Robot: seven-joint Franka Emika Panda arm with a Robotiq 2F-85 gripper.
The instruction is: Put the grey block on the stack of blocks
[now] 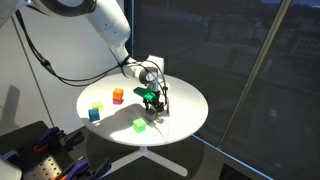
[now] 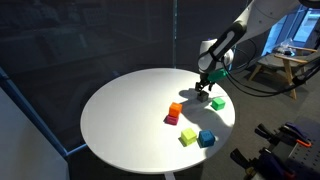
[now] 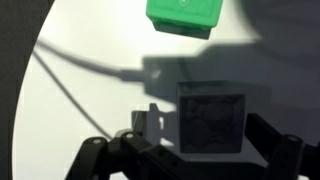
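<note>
Grey block (image 3: 212,118) is lying on the table (image 3: 70,125) between the gripper's (image 3: 196,136) spread fingers in the wrist view, not yet pinched, near one green cube (image 3: 185,15); in an exterior view the single two-cube stack of blocks (image 1: 117,96) is standing apart, so grasping, lifting and placing are all remaining; in an exterior view one yellow cube (image 2: 188,137) and one blue cube (image 2: 206,138) are sitting toward the near edge.

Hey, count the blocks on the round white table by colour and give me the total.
Orange block: 1
Red block: 1
Yellow block: 1
Blue block: 1
Green block: 1
Grey block: 1
Total: 6
</note>
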